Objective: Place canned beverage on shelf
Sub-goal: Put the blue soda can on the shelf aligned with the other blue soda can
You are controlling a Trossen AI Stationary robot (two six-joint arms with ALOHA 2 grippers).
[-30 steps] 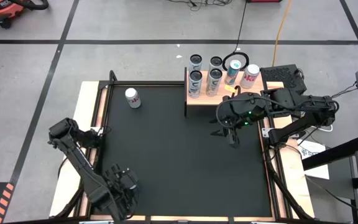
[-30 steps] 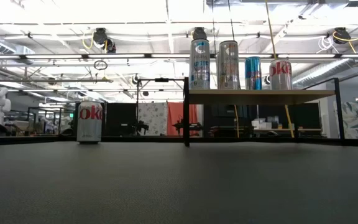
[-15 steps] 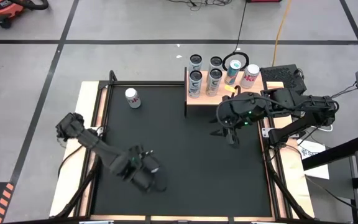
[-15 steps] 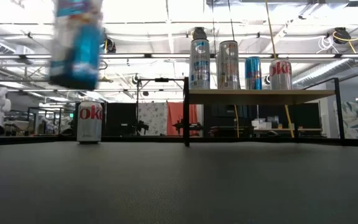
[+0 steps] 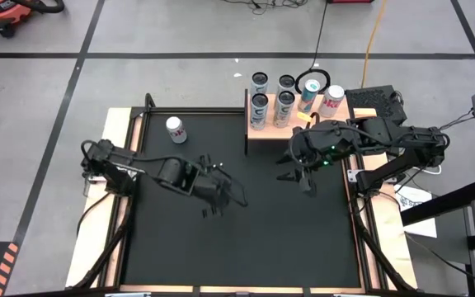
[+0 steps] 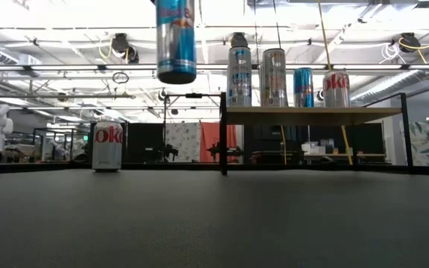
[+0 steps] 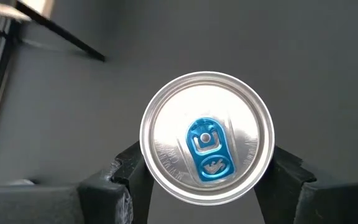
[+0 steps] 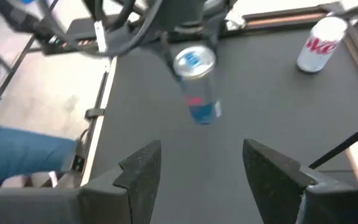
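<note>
the left gripper [image 7: 207,177] has its fingers [image 7: 129,171] clamped on the sides of a blue slim can [image 6: 176,39], upright and clear of the black mat [image 5: 246,239]. within the last second this arm has swung from the mat's near left corner to mid-mat, so the can is now in transit toward the shelf [image 5: 291,130], still well apart from it. the right gripper [image 8: 207,165] hovers just in front of the shelf, fingers apart and empty. a white cola can [image 5: 176,129] stands at the mat's far left, untouched.
</note>
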